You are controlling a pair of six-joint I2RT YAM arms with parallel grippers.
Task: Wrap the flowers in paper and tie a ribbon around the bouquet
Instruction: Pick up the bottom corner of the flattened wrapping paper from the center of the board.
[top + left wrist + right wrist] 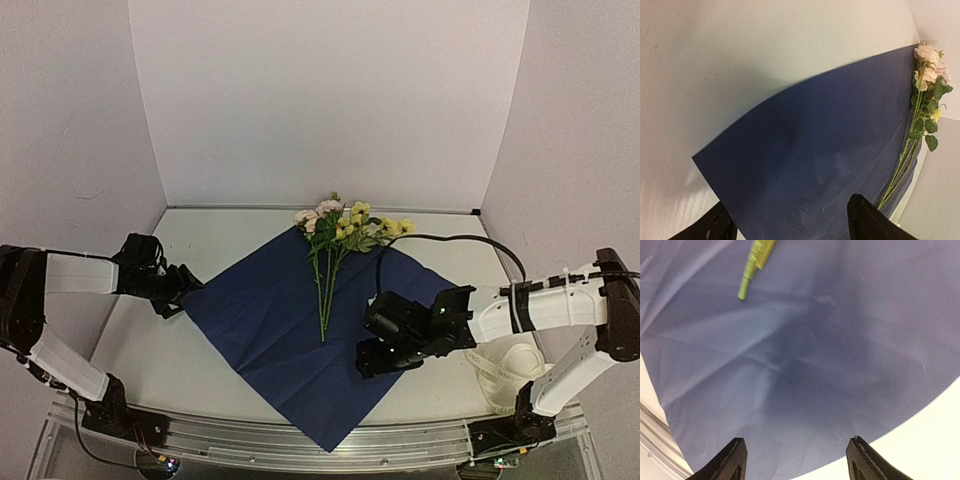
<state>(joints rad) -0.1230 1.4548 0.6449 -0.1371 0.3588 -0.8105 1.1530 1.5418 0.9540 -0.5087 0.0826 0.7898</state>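
- Two end effectors are showing in the overhead view, one on each side of the paper (265, 335).
- The paper is lying flat on the tabletop (150, 355) as a dark blue diamond. One corner is pointing at the near edge and the opposite one at the far wall.
- The flowers (335, 228) are lying on the far half of the sheet. Their green stems are running toward its middle, and the blossoms are reaching past the far corner, pale pink ones to the left and yellow ones to the right.
- The left end effector (185, 290) is sitting low at the paper's left corner. In its wrist view the left end effector (790, 227) is holding its fingers (865, 220) spread wide and pinching nothing. The paper (815, 150) is filling the space beyond them, with the flowers (927, 85) along its far right edge. Whether a fingertip is touching the sheet cannot be told.
- The right end effector (372, 342) is hanging over the near right part of the sheet, just right of the stem ends.
- From the right wrist, the right end effector (795, 460) is also standing spread and gripping nothing. The creased paper (815, 365) is lying below it, and a cut stem tip of the flowers (752, 270) is showing at the top left.
- The ribbon (508, 368) is lying in a loose cream heap on the tabletop at the near right, beside the right arm and apart from the paper.
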